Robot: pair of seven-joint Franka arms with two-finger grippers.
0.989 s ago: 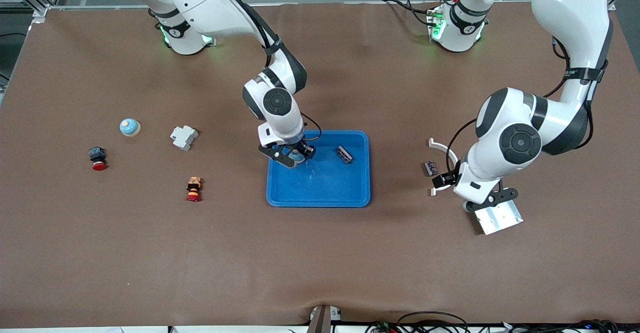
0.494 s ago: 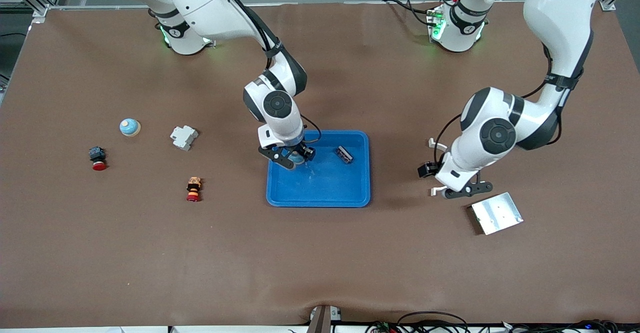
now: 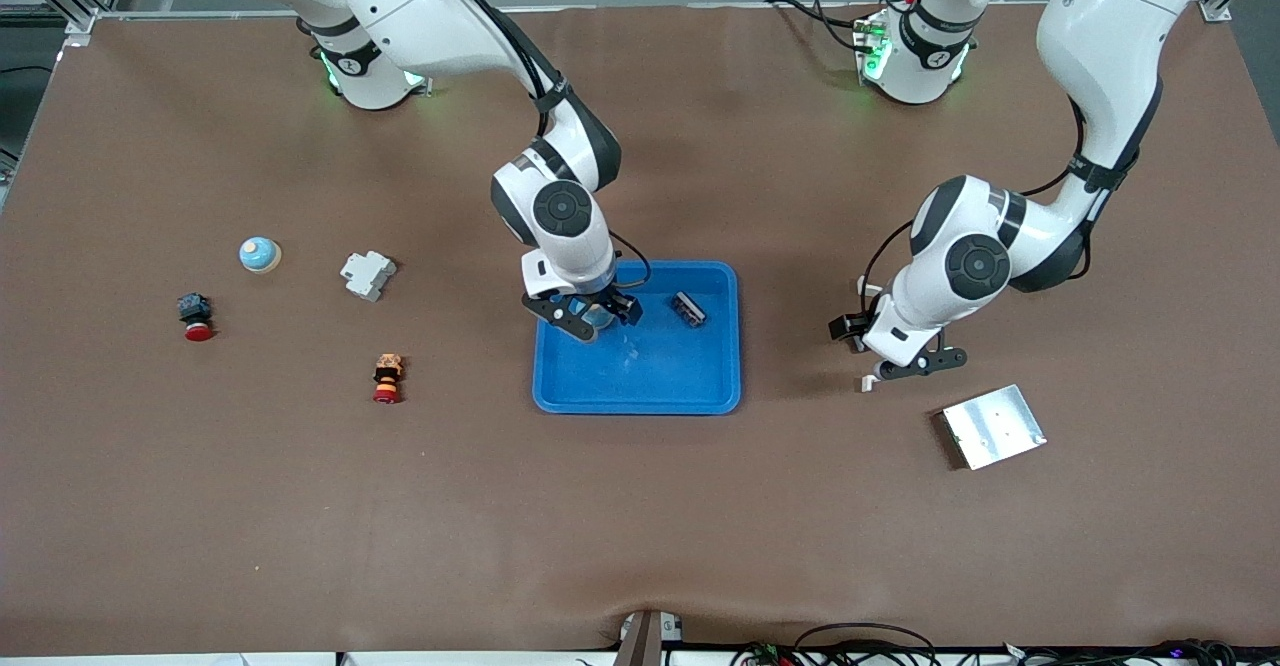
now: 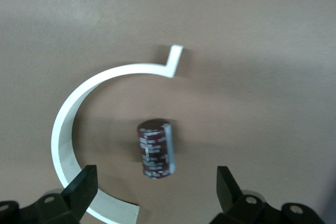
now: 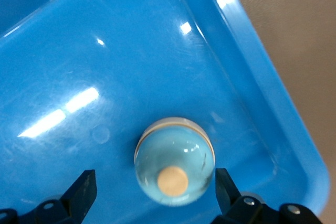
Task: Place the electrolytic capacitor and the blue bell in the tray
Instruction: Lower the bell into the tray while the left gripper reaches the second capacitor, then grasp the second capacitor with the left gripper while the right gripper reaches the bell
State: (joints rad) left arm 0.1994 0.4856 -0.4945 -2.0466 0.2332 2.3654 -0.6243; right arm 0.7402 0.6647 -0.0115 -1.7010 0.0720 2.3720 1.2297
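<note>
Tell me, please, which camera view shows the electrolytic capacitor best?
The left wrist view: the electrolytic capacitor lies on the bare table inside a white curved piece, with the open left gripper above it. In the front view the left arm covers it. The right wrist view shows only the tray and the blue bell.

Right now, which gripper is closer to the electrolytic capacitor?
Left. The left gripper hangs open right over the electrolytic capacitor, which lies on the table inside a white curved bracket. The right gripper is open over the blue bell in the tray.
</note>
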